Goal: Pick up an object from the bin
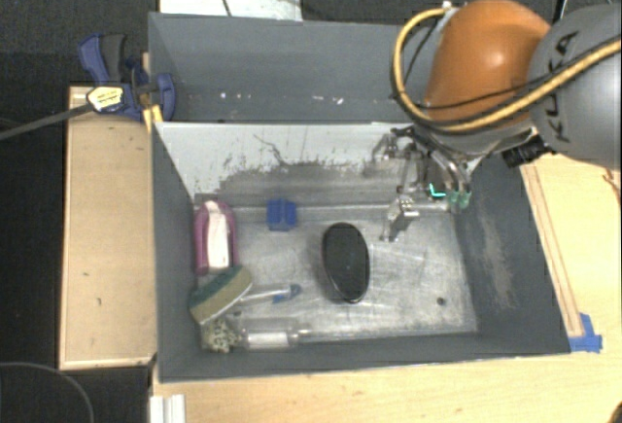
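– Hanging above the bin (505, 256) floor, the claw (416, 202) holds nothing that I can see. Spread or pressed together? I cannot tell from this angle.

– What lies nearest to it?

– A black oval (345, 263), flat on the floor just below and left of the claw, apart from everything else. Further left of the claw is a blue block (281, 214). Well beyond that are a pink bottle (214, 236), a sponge (222, 293), a pen (272, 295) and a clear tube (267, 338).

– How would the oval handle?

– It looks stiff, smooth and domed, and probably light. I judge it slippery on top, so a pinch at its ends might squirt it out.

– Where to take it, then?

– Across its narrow width, at the middle, with the claw set low against the two long sides. Bare floor on both sides leaves room for that.

– And the block?

– Small, square-sided, likely firm. It should be easy to pinch, though it sits near the foot of the back wall.
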You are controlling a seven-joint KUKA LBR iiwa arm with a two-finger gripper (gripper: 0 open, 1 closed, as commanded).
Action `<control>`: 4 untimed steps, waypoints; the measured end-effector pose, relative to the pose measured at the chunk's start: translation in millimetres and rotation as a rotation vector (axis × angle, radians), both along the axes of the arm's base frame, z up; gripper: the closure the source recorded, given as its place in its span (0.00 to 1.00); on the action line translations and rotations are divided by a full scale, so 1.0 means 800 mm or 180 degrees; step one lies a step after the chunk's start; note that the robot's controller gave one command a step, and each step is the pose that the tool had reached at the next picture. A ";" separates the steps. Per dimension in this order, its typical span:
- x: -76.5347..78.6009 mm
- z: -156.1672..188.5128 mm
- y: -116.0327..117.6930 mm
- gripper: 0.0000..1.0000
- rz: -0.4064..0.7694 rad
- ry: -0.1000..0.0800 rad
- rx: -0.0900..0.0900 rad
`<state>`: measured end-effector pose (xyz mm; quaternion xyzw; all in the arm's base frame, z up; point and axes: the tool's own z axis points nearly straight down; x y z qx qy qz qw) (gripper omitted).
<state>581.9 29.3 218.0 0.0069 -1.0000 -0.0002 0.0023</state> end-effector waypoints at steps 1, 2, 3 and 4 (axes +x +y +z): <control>0.004 -0.144 0.033 0.00 0.0101 -0.0001 0.0004; 0.012 -0.149 0.017 0.00 -0.0124 -0.0002 0.0014; 0.012 -0.150 0.016 1.00 -0.0135 0.0003 0.0013; 0.015 -0.022 0.032 1.00 -0.0040 -0.0050 0.0004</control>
